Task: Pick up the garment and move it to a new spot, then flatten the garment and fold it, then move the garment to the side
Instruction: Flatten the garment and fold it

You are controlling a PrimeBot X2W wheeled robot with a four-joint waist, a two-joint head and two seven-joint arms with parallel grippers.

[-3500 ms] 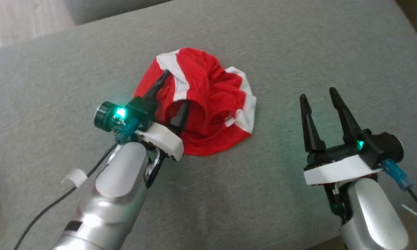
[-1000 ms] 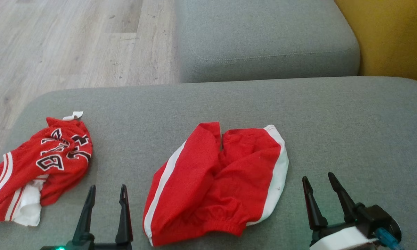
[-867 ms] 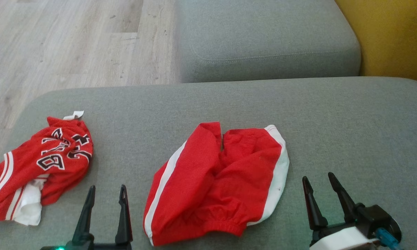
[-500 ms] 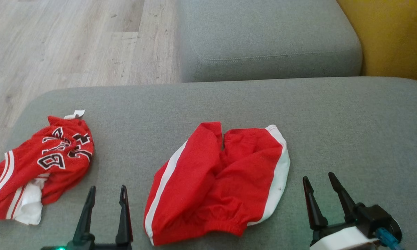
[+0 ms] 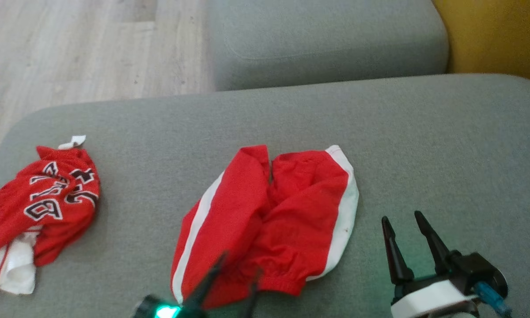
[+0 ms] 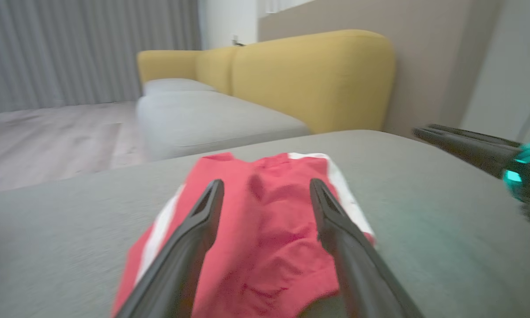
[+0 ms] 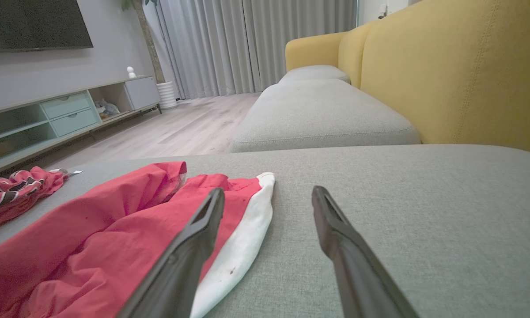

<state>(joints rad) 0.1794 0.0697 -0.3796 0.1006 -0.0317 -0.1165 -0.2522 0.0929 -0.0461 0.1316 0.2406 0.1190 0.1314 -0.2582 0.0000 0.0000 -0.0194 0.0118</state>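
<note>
The jersey [image 5: 39,207] lies crumpled at the left edge of the head view on the grey seat [image 5: 424,145]. Its black letters face up, a white part shows low down, and some of it runs off the frame. Red shorts [image 5: 269,221] with white side stripes lie in the middle of the frame, well apart from the jersey, with bare seat between them. The left claw [image 5: 238,267] is at the bottom middle and looks blurry. Its two fingers are spread apart and hold nothing. Its tips are over the near edge of the shorts, and I cannot tell if they touch. In the left wrist view the shorts lie right ahead between those fingers. The right claw [image 5: 401,218] is at the lower right, with fingers apart and empty too, just right of the shorts' white edge. A second grey cushion [image 5: 327,39] sits at the top, a wood floor [image 5: 70,44] at the upper left and a yellow sofa back [image 5: 503,35] at the upper right.
</note>
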